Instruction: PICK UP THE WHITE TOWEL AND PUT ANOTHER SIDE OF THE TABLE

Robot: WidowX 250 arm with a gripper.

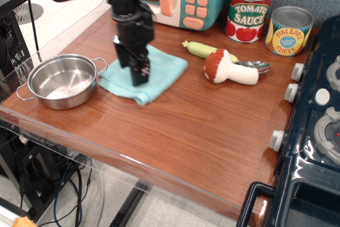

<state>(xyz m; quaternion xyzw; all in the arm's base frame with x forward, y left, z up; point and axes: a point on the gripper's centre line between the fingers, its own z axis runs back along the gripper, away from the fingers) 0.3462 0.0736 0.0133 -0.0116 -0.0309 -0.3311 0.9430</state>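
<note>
The gripper [139, 74] is pressed down onto the white towel [151, 75]; whether its jaws are pinching cloth cannot be told. The towel lies on the table [180, 126] near the left edge, beside the steel pot [61, 81]. A firm pinch should be kept and snagging the pot avoided. Its long axis runs diagonally, one corner pointing toward the front edge.

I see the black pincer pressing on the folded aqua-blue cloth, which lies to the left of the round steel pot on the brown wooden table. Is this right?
Not quite: the observation.image view shows the folded aqua-blue cloth lying to the right of the round steel pot, not the left. The rest holds: the black pincer is down on the cloth, on the brown wooden table.
</note>
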